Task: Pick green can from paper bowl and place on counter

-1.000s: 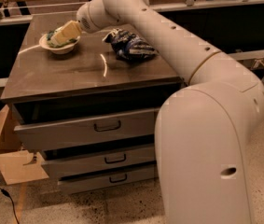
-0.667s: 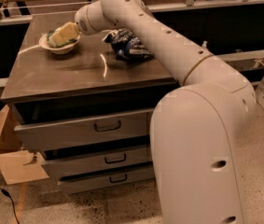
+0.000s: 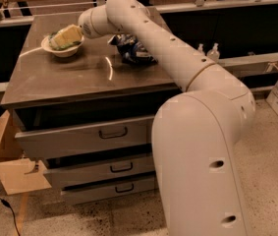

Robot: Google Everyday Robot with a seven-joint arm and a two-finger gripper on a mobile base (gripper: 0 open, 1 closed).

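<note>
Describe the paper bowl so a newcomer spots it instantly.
Start at the dark counter above the grey drawers, far-left area. The paper bowl sits there under the gripper: round and off-white, unlike the crumpled blue-and-white snack bag to its right.

the paper bowl is sitting flat near the far left corner of the counter, a small, shallow, round, off-white dish with a thin rim. the green can is lying inside it, showing only as a dull green patch at the bowl's left side; the rest is hidden, so its tilt cannot be told. the gripper, pale yellowish, is reaching into the bowl from the right and covering most of the can; whether it is touching the can cannot be told. the counter is showing a flat, glossy, dark grey-brown top over three grey drawers with black handles.
</note>
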